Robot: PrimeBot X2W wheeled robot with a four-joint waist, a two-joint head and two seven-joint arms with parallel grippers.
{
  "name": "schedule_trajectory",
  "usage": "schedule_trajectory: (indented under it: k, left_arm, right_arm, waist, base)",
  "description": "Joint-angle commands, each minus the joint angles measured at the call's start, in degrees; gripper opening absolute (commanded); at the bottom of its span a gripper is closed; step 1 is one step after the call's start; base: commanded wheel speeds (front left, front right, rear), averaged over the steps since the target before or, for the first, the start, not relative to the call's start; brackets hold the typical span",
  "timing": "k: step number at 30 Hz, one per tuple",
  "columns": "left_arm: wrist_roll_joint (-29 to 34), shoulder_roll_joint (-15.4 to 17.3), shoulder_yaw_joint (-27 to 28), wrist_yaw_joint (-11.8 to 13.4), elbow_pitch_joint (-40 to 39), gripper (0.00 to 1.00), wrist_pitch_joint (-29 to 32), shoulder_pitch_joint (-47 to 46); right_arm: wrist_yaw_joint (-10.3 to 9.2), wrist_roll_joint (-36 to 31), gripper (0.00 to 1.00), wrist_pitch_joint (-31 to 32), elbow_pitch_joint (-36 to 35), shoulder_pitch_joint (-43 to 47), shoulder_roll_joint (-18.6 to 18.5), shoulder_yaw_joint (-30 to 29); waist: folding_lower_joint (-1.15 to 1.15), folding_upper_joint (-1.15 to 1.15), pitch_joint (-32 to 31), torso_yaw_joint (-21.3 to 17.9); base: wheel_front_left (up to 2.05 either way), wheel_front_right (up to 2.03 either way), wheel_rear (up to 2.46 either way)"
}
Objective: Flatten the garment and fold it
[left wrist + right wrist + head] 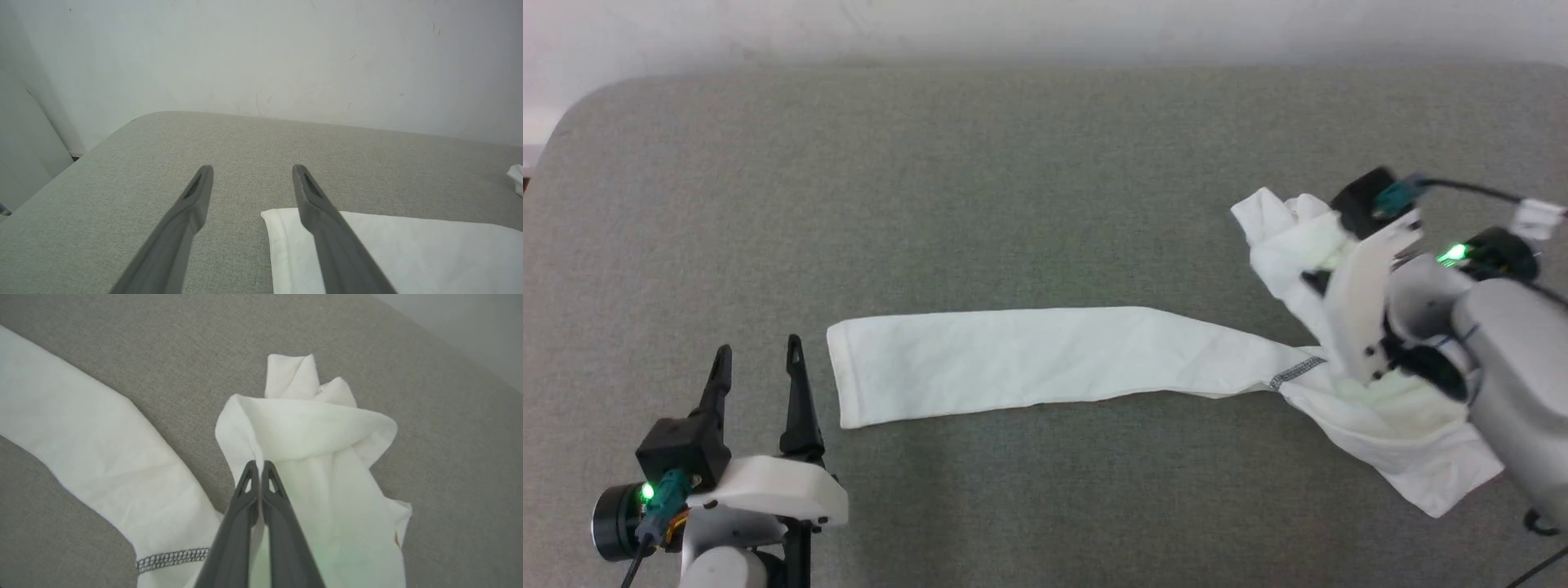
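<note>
The white garment (1045, 359) lies on the grey padded table (1013, 180). One long sleeve stretches flat to the left, its cuff (282, 245) beside my left gripper (758, 363), which stands open just left of it and holds nothing. The body is bunched at the right, where grey zigzag stitching (1297, 371) crosses the seam. My right gripper (259, 467) is shut on a raised fold of the garment (310, 428), lifting it off the surface. Its fingertips show dark against the cloth in the head view.
The grey surface has a rounded far-left corner (596, 106) and ends at a pale wall (261, 53) behind. Bare fabric spreads across the far and near parts of the table. A black cable (1470, 189) trails from my right wrist.
</note>
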Motion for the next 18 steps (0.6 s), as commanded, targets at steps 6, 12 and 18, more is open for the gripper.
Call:
schedule_trajectory:
  k: [6,12,18]
  left_arm:
    - [-0.4,0.4,0.0,1.0,-0.5,1.00,0.3,1.0]
    - [-0.6,0.5,0.0,1.5,-1.5,1.00,0.7,1.9]
    - [-0.8,0.8,0.1,1.8,-2.1,1.00,1.0,2.4]
  right_arm:
    - [-0.06,-1.8,0.00,-6.6,1.4,0.8,-6.0,-10.0]
    - [-0.06,-8.7,0.00,-11.1,6.7,9.4,-11.3,-26.6]
    - [-0.06,-19.5,0.00,-15.0,14.1,20.7,-11.4,-46.0]
  waist:
    - [0.00,0.00,-2.0,-1.9]
    - [0.00,0.00,-1.9,-3.0]
    - [0.00,0.00,-1.5,-3.7]
  base:
    - [0.00,0.00,0.00]
    - [0.00,0.00,0.00]
    - [0.00,0.00,0.00]
